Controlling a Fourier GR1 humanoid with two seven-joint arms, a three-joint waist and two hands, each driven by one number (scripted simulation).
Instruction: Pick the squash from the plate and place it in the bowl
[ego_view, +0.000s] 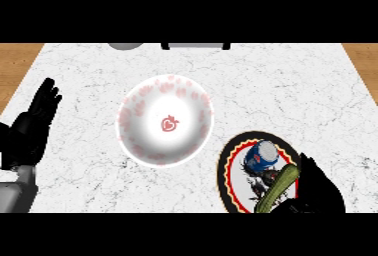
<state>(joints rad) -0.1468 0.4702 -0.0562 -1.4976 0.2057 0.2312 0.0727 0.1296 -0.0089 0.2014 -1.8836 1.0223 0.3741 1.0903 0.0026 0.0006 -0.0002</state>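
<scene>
A long green squash lies on a dark patterned plate with a red and cream rim at the lower right. My right hand rests against the squash's right side, its fingers curling toward the lower end; the view's lower edge cuts off part of the hand. A white bowl with pink strawberry markings stands at the counter's middle, left of the plate. My left hand is open at the left edge, fingers up, resting.
The white marble counter has wood showing at both far corners. A grey rounded object and a dark-edged white object sit at the far edge.
</scene>
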